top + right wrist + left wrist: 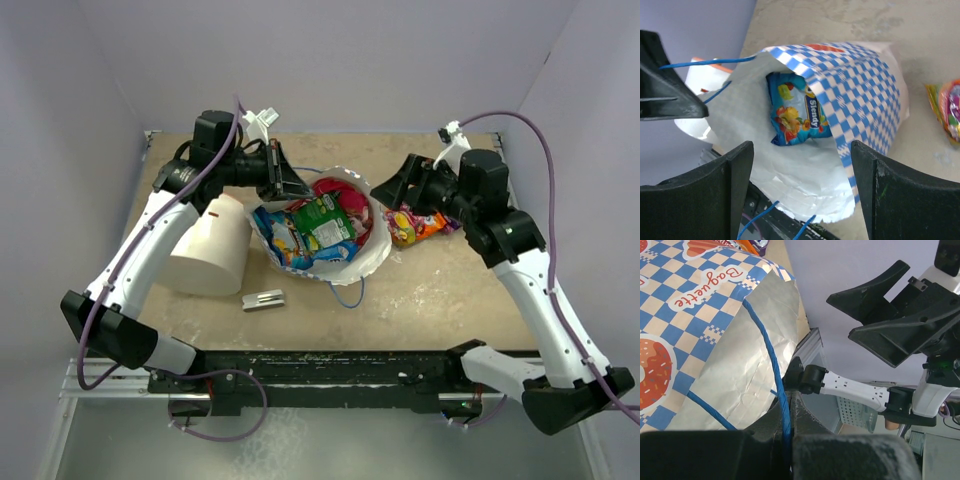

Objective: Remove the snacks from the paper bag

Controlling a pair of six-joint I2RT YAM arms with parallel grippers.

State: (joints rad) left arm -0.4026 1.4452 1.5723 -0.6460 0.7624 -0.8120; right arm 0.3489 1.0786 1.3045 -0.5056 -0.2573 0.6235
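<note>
Metal clip: a small grey metal clip (263, 299) lay flat on the table (450, 300), nearest the arm bases, just in front of the cylinder and apart from the bag.
Loose handle: one blue string loop (348, 293) trailed from the bag's near edge onto the table.
White cylinder: a plain white cylinder (210, 245) lay on its side to the left of the bag.
Paper bag: the paper bag (372, 255) stood upright at mid-table with its mouth gaping wide; blue-and-white checks and the word "Baguette" showed on its outside.
Snacks in the bag: a blue packet (795, 112), a green packet (325, 222) and a red packet (345, 195) sat inside the open mouth.
Snack on the table: an orange-and-pink packet (418, 224) lay outside the bag, just to its right.
Left gripper: the left gripper (290, 185) was at the bag's far-left rim, jaws pressed together on a blue string handle (783, 405).
Right gripper: the right gripper (801, 145) hung at the bag's far-right side above the orange-and-pink packet, jaws wide apart and holding nothing.
</note>
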